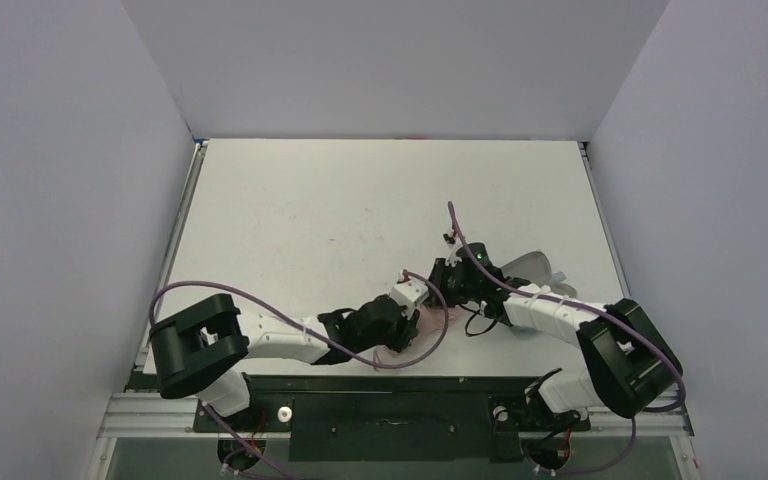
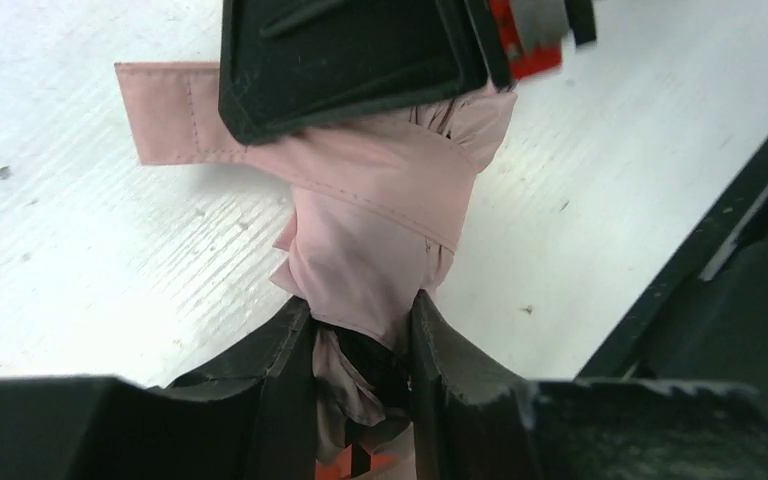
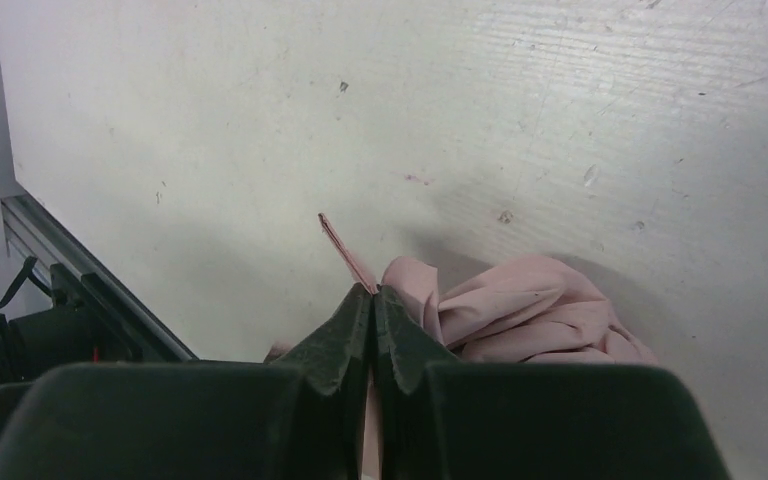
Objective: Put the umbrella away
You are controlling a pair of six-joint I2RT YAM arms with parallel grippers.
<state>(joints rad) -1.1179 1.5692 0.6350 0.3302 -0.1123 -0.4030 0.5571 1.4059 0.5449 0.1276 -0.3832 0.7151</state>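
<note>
Left wrist view shows the left claw (image 2: 360, 312) clamped around the bunched pink umbrella (image 2: 380, 240), apparently to pin the folds so they cannot spring loose. The right claw (image 3: 373, 292) has its fingers together on the thin strap (image 2: 165, 112). The strap crosses the bundle with its free end toward 10 o'clock, probably ready for wrapping. From above, the umbrella lies on the counter (image 1: 310, 200) at about 6 o'clock, between both arms.
</note>
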